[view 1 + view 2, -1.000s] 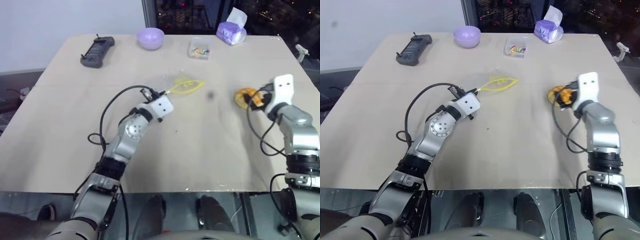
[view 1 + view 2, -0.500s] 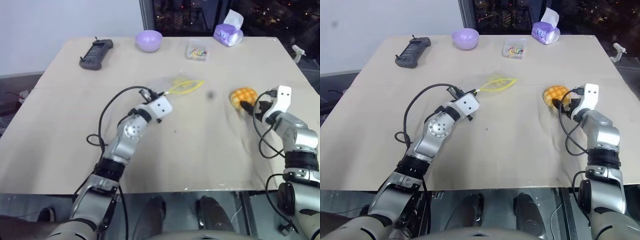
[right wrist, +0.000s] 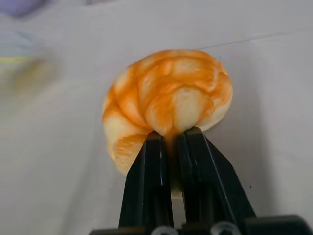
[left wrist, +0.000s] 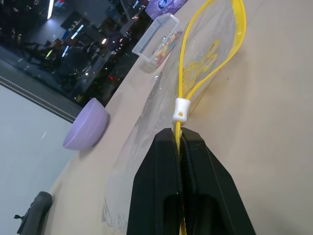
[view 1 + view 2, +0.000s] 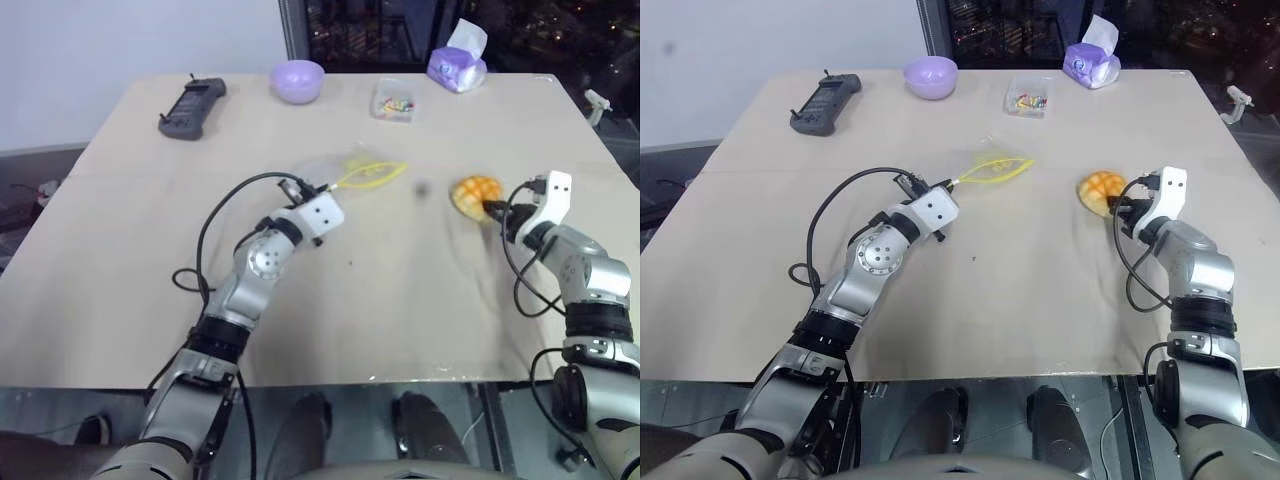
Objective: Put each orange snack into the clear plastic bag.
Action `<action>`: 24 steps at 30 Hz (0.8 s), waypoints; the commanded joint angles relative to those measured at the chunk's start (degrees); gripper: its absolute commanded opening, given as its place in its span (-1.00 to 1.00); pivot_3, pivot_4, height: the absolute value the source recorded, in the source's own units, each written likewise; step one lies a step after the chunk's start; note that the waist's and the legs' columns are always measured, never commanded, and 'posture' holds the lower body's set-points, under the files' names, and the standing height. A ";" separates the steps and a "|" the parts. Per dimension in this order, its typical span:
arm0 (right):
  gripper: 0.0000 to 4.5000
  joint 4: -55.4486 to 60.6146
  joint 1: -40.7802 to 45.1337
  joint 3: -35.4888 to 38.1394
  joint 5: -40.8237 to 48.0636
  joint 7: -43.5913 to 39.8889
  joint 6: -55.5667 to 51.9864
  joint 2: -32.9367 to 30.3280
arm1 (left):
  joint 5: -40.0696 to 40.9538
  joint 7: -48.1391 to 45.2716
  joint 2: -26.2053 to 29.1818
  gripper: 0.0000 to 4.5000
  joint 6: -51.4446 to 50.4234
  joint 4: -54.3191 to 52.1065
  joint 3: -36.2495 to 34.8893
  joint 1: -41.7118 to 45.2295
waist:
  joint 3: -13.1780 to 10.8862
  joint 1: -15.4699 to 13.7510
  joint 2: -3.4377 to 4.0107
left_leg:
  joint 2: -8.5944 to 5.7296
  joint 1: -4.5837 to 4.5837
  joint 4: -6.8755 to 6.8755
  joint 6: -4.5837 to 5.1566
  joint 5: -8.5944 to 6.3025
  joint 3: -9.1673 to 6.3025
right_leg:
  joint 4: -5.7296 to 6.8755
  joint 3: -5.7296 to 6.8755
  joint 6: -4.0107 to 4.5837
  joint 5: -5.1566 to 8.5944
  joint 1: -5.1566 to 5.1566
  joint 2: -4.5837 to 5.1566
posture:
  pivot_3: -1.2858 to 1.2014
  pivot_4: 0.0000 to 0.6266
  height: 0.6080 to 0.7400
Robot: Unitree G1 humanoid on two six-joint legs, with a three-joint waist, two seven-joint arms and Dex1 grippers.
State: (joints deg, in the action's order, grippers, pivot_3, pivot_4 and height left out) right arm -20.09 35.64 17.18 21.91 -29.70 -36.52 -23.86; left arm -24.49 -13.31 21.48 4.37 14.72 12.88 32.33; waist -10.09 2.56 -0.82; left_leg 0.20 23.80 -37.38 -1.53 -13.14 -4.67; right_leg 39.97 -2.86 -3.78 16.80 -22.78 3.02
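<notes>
The orange snack (image 5: 474, 190), a golden bun with a scored grid, sits on the right side of the table, tipped onto its side. My right gripper (image 3: 168, 139) is shut on its near edge, and the two black fingers (image 3: 146, 176) pinch into the dough. The clear plastic bag (image 5: 365, 172) lies at the table's middle with its yellow seal strip (image 4: 183, 73) gaping in a loop. My left gripper (image 4: 178, 139) is shut on the end of that strip, just below the white slider (image 4: 181, 108). Bag and snack lie about a hand's width apart.
Along the far edge stand a black remote (image 5: 193, 103), a purple bowl (image 5: 299, 78), a small clear box with colourful bits (image 5: 397, 100) and a purple tissue pack (image 5: 458, 65). The table's right edge runs close beside my right arm.
My right gripper went from open around the snack to shut on its edge, rolling its wrist and moving down. The snack moved slightly left and tipped. The left gripper and bag stayed put.
</notes>
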 commanded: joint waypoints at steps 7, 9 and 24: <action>-0.98 17.59 0.09 0.83 20.59 -3.49 -22.65 2.08 | 0.22 0.77 -0.97 -1.00 2.24 -1.74 0.15 0.53 | 0.00 -0.33 0.00 | -0.01 0.03 -0.01 0.01 0.00 -0.13 | -0.04 0.14 0.00 0.00 0.06 0.01 | 0.03 -0.52 1.00; -0.98 17.96 0.57 -0.17 21.42 -1.79 -24.83 3.85 | 0.36 0.98 -1.24 -1.00 2.75 -1.81 0.17 0.54 | 0.00 -0.19 0.01 | -0.01 0.03 -0.01 0.01 0.00 -0.14 | -0.03 0.16 0.00 0.00 0.06 0.01 | 0.03 -0.52 1.00; -0.98 12.41 6.03 -3.48 19.83 1.18 -24.96 6.57 | 0.55 -1.91 -1.27 -1.00 8.61 -3.12 2.15 -0.42 | 0.00 -0.20 0.01 | -0.02 0.03 0.00 0.01 0.00 -0.14 | -0.06 0.16 0.00 0.00 0.06 0.01 | 0.03 -0.52 1.00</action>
State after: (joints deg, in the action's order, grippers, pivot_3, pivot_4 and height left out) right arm -8.16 39.75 13.52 41.46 -28.41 -62.32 -17.16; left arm -24.50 -14.88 19.93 10.92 14.68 14.31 31.88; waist -10.09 2.36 -0.81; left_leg 0.18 23.83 -37.39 -1.52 -13.15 -4.81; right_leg 39.91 -2.70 -3.78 16.80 -22.72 3.02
